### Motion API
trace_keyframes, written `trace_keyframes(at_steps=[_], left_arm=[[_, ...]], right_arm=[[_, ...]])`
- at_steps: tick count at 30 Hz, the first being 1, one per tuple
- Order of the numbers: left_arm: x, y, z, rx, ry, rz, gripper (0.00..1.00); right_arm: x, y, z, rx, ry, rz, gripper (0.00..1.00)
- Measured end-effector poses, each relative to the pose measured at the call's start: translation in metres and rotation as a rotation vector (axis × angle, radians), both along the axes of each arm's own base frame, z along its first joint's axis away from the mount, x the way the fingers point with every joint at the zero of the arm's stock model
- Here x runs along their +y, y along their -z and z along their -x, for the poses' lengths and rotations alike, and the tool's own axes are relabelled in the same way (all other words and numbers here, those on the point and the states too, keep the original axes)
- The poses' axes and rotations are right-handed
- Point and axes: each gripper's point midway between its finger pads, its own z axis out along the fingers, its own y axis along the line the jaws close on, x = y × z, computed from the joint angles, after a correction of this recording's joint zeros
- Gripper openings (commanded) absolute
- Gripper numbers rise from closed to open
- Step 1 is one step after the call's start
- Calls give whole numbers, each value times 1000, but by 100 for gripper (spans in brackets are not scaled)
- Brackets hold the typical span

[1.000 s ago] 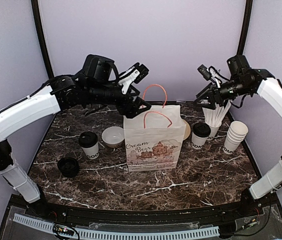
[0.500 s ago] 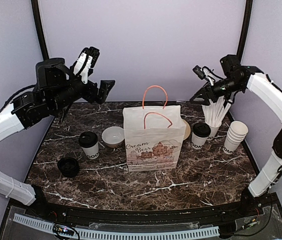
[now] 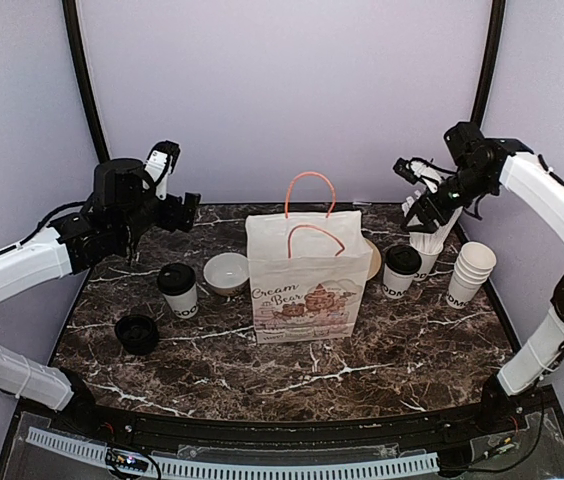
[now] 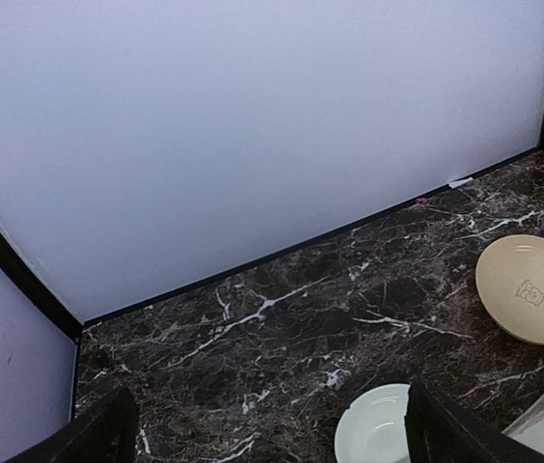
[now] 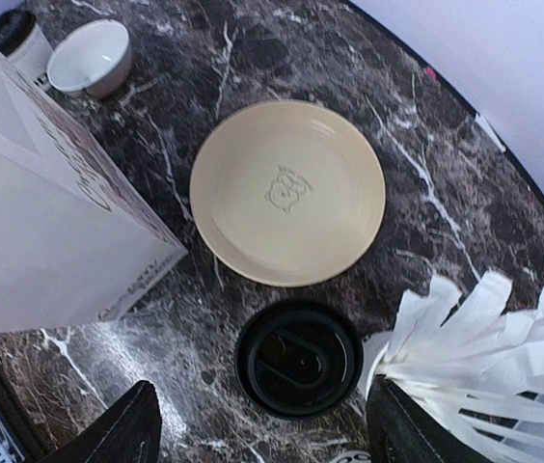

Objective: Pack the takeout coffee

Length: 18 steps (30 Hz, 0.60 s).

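Observation:
One takeout coffee [image 3: 177,290] with a black lid stands left of the paper bag [image 3: 307,275]; the other takeout coffee [image 3: 401,271] stands right of it. My left gripper [image 3: 174,185] hangs open and empty above the table's back left, well behind the left cup; its wrist view shows its open left gripper [image 4: 272,439] over bare marble. High above the right cup my right gripper [image 3: 414,192] is open and empty. In the right wrist view the black lid of that coffee [image 5: 299,357] lies between and below the tips of the right gripper [image 5: 262,429].
A white bowl [image 3: 226,272] sits between the left cup and the bag. A loose black lid [image 3: 137,333] lies front left. A beige plate [image 5: 286,191] lies behind the bag. A cup of white sticks [image 3: 428,240] and stacked lidless cups [image 3: 471,272] crowd the right cup.
My left arm has drawn back from above the bag to the back left and its jaws have spread wider. The right gripper has dropped a little and turned down over the right cup.

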Motion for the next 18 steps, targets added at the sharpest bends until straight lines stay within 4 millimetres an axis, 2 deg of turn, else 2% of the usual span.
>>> trace_keyframes(at_steps=[5, 10, 18], left_arm=[[2, -1, -2, -7, 13, -14, 97], [1, -2, 5, -17, 41, -3, 97], [-4, -6, 9, -25, 81, 15, 96]], right_arm=[[-20, 36, 3, 61, 38, 128, 74], [-31, 58, -2, 100, 64, 206, 79], [-34, 89, -18, 189, 91, 258, 96]])
